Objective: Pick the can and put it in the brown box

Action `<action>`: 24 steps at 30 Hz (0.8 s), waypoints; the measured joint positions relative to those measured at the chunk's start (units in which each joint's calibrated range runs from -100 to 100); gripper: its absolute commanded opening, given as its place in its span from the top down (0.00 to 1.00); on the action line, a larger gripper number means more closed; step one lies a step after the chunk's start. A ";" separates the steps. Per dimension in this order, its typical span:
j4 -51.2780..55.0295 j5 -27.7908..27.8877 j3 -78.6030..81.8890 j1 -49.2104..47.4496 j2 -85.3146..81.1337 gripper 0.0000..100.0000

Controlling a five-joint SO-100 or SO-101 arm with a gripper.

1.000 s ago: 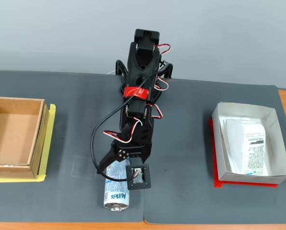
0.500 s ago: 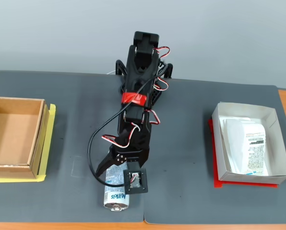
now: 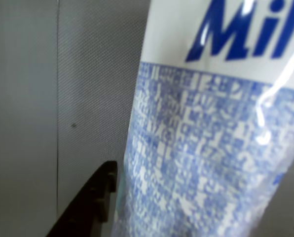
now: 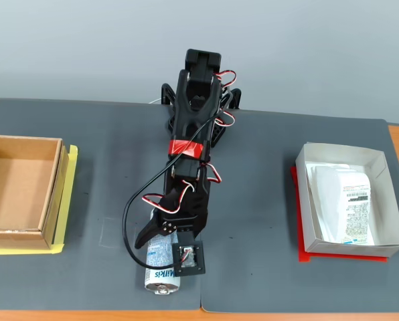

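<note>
arm is reaching lower and further toward the near edge than a second ago, hand now straddling the can. can is lying on the dark surface, silver end toward the near edge. fingers are sitting spread beside it, not clamped. brown box is sitting far left, well apart.

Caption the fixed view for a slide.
Gripper lowered over the lying Milkis can, brown box waiting at left.

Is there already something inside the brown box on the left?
No, the fixed view shows the brown box with only its bare cardboard floor, and the can lies on the mat.
</note>
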 measured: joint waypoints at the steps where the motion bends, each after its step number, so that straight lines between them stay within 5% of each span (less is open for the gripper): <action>1: -0.43 0.00 0.00 0.00 0.42 0.60; 24: -0.87 0.00 -0.09 0.74 5.49 0.62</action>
